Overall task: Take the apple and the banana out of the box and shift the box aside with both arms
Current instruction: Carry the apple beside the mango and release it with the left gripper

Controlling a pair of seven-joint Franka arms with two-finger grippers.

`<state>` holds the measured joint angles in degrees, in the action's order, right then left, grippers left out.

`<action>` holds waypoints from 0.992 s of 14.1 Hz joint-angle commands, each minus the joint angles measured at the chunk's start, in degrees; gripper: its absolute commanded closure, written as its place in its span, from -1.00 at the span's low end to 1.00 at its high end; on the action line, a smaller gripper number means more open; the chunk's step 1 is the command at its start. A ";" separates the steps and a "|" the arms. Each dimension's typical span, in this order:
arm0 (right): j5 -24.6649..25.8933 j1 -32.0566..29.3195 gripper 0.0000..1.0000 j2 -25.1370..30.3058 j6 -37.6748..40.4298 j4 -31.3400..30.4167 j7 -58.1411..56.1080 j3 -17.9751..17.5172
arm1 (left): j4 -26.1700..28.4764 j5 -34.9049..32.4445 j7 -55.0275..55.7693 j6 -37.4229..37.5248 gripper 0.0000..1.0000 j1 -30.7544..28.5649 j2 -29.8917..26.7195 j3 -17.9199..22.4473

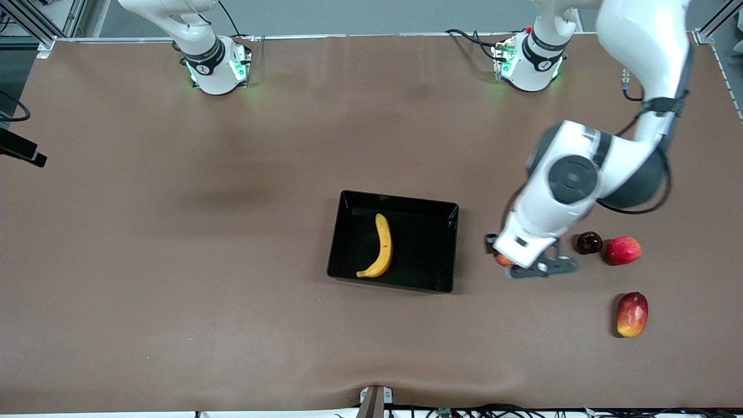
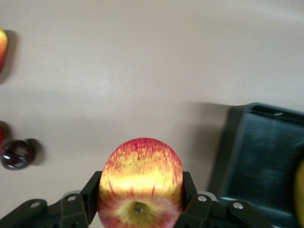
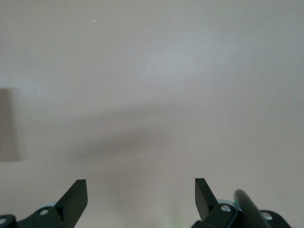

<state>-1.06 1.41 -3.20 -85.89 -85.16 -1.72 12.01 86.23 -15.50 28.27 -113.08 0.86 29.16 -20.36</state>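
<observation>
The black box [image 1: 426,247] sits mid-table with the yellow banana [image 1: 380,247] lying inside it. My left gripper [image 1: 504,259] is shut on the red apple with yellow streaks [image 2: 140,183], one finger [image 2: 91,192] on each side. It is over the bare table between the box and a dark round fruit [image 1: 588,242]. In the left wrist view the box wall [image 2: 232,152] is close beside the apple. My right gripper [image 3: 141,194] is open and empty over bare table; it is at the left edge of the front view, and that arm waits near its base [image 1: 215,64].
A pink-red round fruit [image 1: 623,250] lies beside the dark fruit on the side away from my left gripper. A red-yellow mango [image 1: 633,314] lies nearer the front camera. The dark fruit also shows in the left wrist view [image 2: 16,154].
</observation>
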 commanded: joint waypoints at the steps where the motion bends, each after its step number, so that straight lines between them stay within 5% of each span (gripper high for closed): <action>1: -0.97 -1.23 -1.00 -0.05 -0.06 0.52 -0.57 -0.67 | 0.61 0.56 -7.59 0.14 1.00 -5.40 2.38 -0.12; 5: -0.97 -1.32 -1.00 -0.05 0.03 0.43 -0.57 -0.67 | 0.26 -0.85 -14.12 -4.15 1.00 -12.18 8.18 -0.04; 14: -0.97 -1.32 -1.00 -0.14 0.03 0.52 -0.57 -0.67 | 0.61 -4.80 -14.30 -8.91 0.85 -12.99 13.46 2.43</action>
<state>-1.06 1.35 -3.21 -85.94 -85.15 -1.72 12.03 87.12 -18.36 13.72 -120.93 -12.28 41.52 -18.15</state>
